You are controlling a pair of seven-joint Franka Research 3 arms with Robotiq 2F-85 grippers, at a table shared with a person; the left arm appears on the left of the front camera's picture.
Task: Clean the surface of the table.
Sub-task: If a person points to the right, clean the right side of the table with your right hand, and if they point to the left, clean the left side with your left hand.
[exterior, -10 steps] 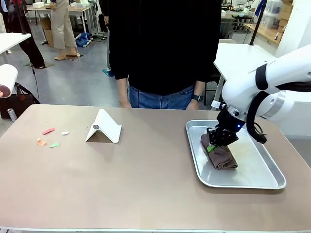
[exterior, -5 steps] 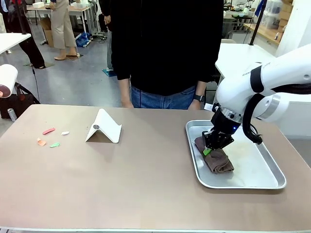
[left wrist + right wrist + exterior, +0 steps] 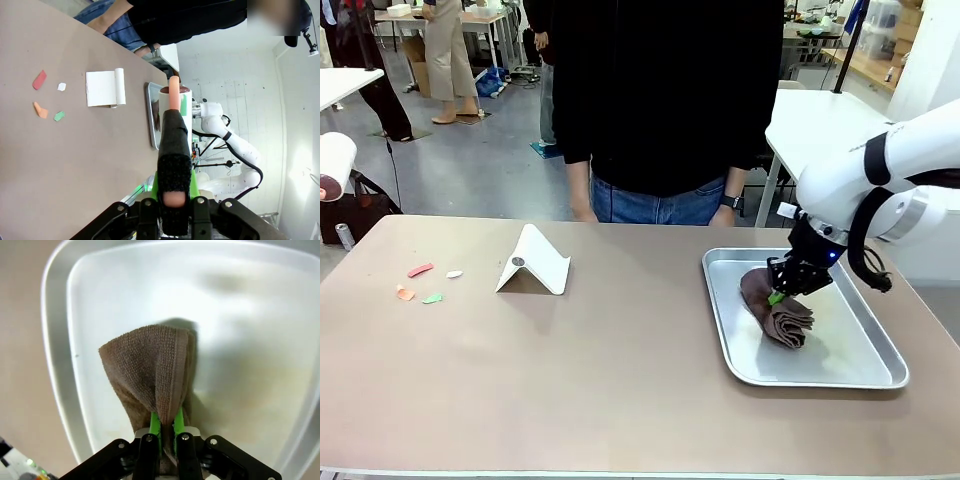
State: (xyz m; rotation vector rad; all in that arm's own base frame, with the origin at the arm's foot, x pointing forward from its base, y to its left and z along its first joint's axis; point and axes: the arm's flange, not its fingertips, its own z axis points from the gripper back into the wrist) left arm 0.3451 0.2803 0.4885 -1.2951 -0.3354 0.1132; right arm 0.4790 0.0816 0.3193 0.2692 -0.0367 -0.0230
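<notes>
Right wrist view shows us the right gripper (image 3: 166, 429) from very near. Its two green pads are pressed together on a fold of a brown towel (image 3: 150, 365), so it is pinching the cloth near its middle. The towel spreads out from the pads like a cone above the floor of a shiny metal tray (image 3: 55, 340).

In the front view we see the same gripper (image 3: 782, 293) over the far half of the tray (image 3: 820, 382). The towel (image 3: 785, 318) is bunched directly under it, and its lower part seems to rest on the metal.

The tray sits on the right part of the table (image 3: 570, 390), whose beige-brown top runs across the whole width of this view. Near the table's left end lie four small scraps (image 3: 420, 270) (pink, white, orange and green). Between them and the tray, a white folded sheet (image 3: 535, 265) stands like a tent. A person (image 3: 665, 100) in a black top and jeans stands at the far edge, arms hanging down.

In the left wrist view the left gripper (image 3: 174, 190) is closed on a dark rough stick (image 3: 172, 145) with a peach-coloured tip. We cannot tell what tool it is. It hangs above the table, apart from it.
</notes>
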